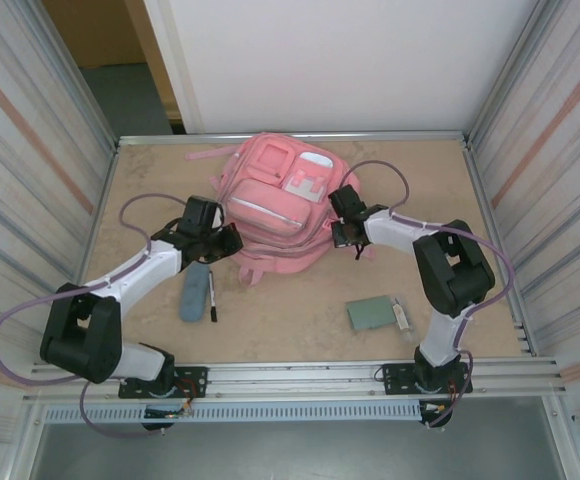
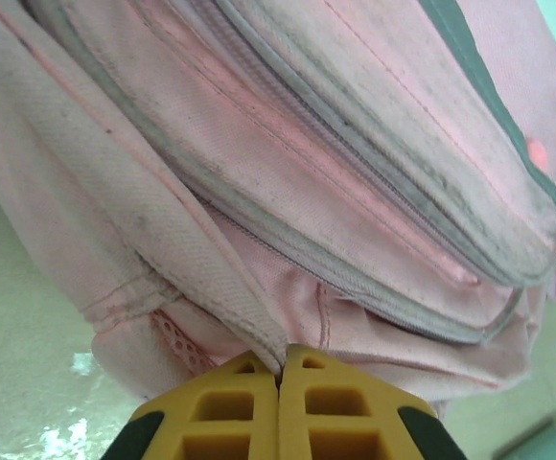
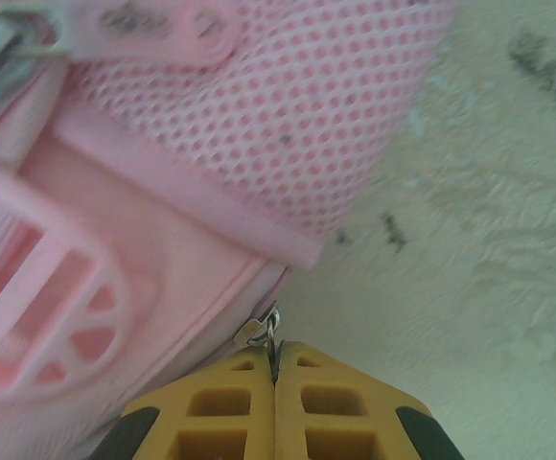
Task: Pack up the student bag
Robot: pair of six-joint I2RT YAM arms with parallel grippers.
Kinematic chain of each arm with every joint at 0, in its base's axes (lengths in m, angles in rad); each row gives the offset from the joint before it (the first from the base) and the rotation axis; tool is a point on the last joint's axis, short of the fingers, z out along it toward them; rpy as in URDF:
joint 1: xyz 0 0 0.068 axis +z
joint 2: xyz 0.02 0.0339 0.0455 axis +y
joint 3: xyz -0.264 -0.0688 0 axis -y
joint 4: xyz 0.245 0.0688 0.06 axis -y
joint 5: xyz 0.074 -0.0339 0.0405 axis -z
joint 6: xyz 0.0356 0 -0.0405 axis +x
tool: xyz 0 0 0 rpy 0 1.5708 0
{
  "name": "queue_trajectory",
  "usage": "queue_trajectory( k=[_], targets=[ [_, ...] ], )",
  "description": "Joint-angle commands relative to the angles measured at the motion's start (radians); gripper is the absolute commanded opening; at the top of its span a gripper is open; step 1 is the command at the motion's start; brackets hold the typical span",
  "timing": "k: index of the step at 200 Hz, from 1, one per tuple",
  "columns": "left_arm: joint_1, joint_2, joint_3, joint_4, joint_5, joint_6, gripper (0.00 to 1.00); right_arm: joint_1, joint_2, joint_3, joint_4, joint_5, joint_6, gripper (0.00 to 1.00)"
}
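Nearest the wrist cameras, the yellow jaws of both arms were seen pressed together with no gap. Those of the left gripper [image 2: 280, 369] were closed on a fold of pink fabric at the near left edge of the student bag [image 1: 275, 205], apparently so that the soft body could be held steady and taut. Those of the right gripper [image 3: 275, 356] were nipped onto a small metal zip pull [image 3: 259, 331] just below the mesh side pocket [image 3: 288, 115], a hold judged to be meant for drawing a zip open. From above, the bag was found lying front upward at the far middle of the desk [image 1: 300, 340], flanked by the two arms. Four things were left lying outside it. A blue pouch [image 1: 195, 293] and a black pen [image 1: 212, 297] lay just beside each other at the near left. A flat green card or notebook [image 1: 372, 313] and a small white item [image 1: 400, 315] lay at the near right. Packing was therefore judged hardly begun, with the opening of a compartment taken as the step in hand.
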Motion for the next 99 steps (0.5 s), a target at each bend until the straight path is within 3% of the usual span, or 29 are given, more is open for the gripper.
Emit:
queue_trajectory(
  k=[1,99],
  targets=[
    [0.014,-0.008,0.024,-0.036,0.062,0.083,0.00,-0.066,0.024,0.020,-0.017,0.003,0.000,0.00],
    [0.017,-0.064,-0.038,-0.093,0.099,0.114,0.00,-0.200,0.051,0.050,0.088,-0.348,-0.019,0.00]
  ],
)
